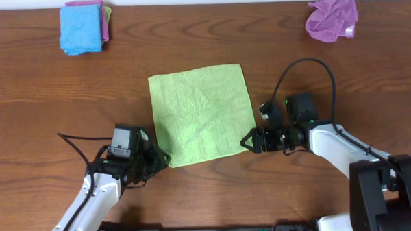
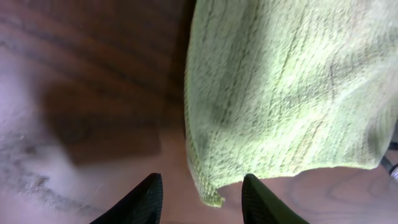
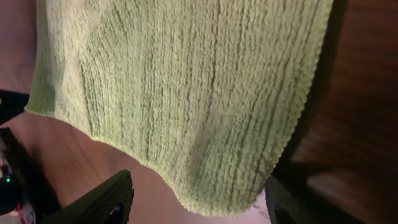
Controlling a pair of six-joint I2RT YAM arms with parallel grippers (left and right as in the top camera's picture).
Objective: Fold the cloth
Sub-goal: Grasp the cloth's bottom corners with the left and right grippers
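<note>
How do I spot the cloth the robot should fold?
On the wooden table, look at the middle. The cloth lies spread flat there. It is lime green; the blue cloth and the purple cloth sit at the far edge.

Left arm white smooth-shelled link (image 1: 92, 202), 7 o'clock in overhead; black wrist joints, grey boxy camera module (image 1: 127, 140) on top. Thin black cable (image 1: 75, 137) loops at 9 o'clock of module. Right arm white link (image 1: 337, 146), 4 o'clock; black motor housing (image 1: 302, 109) at its 11 o'clock, thick black cable arc (image 1: 310, 59) at housing's 12 o'clock. Large black base block (image 1: 373, 192) at 5 o'clock. Left gripper (image 2: 202, 202) fingers (image 2: 142, 200): matte black, tapered. Right gripper (image 3: 199, 205) fingers (image 3: 102, 202): same, broader.
</note>
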